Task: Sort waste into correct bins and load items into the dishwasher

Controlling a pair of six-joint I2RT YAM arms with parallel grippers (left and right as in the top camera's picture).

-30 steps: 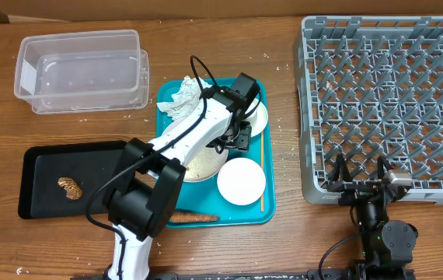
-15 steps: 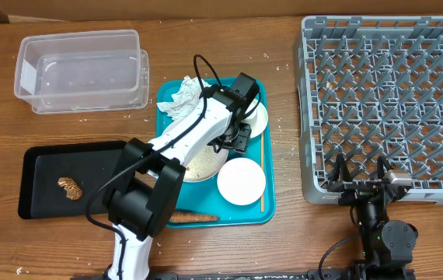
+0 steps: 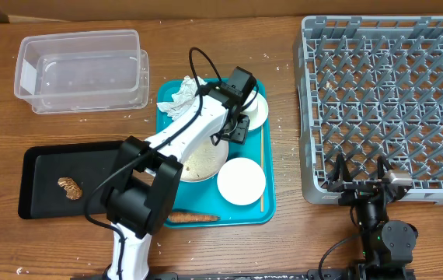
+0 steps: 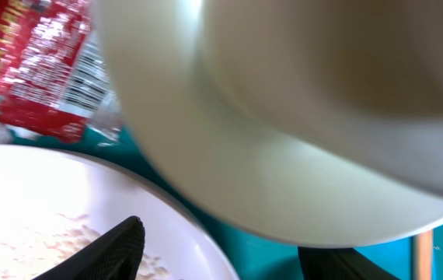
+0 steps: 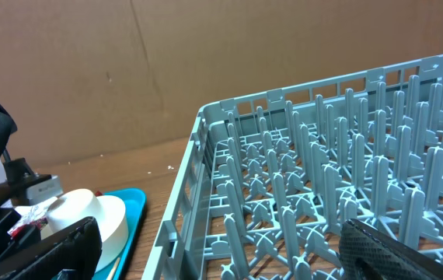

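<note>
The counter (image 3: 287,241) is carrying everything, and the grey dish rack (image 3: 385,93) is taking up its right side, its pegs standing bare. The teal tray (image 3: 246,215) is sitting at the middle. The clear tub (image 3: 81,70) is lying well off to its upper left and the black tray (image 3: 47,165) just beside its lower left.

On the teal tray the pale plate (image 3: 202,161) is lying partly under the left arm. The left pincer (image 3: 239,124) is reaching over the tray's upper right beside the small white bowl (image 3: 258,111). Its jaws are standing part-way apart, and in the wrist view the bowl is tilting up close above the plate. The second small bowl (image 3: 242,181) is resting upright just below the plate's right edge.

The crumpled napkin (image 3: 179,95) is sitting at the tray's top left corner, and the carrot (image 3: 193,218) is lying along its bottom edge. A thin wooden stick (image 3: 262,167) is lying along the right edge.

The red wrapper (image 4: 35,62) is showing beside the small white bowl. The brown food lump (image 3: 70,187) is sitting in the black tray, and the loose rice (image 4: 58,233) is clinging to the plate.

The right pincer (image 3: 360,171) is hanging wide open and empty at the rack's near edge — touching nothing.
</note>
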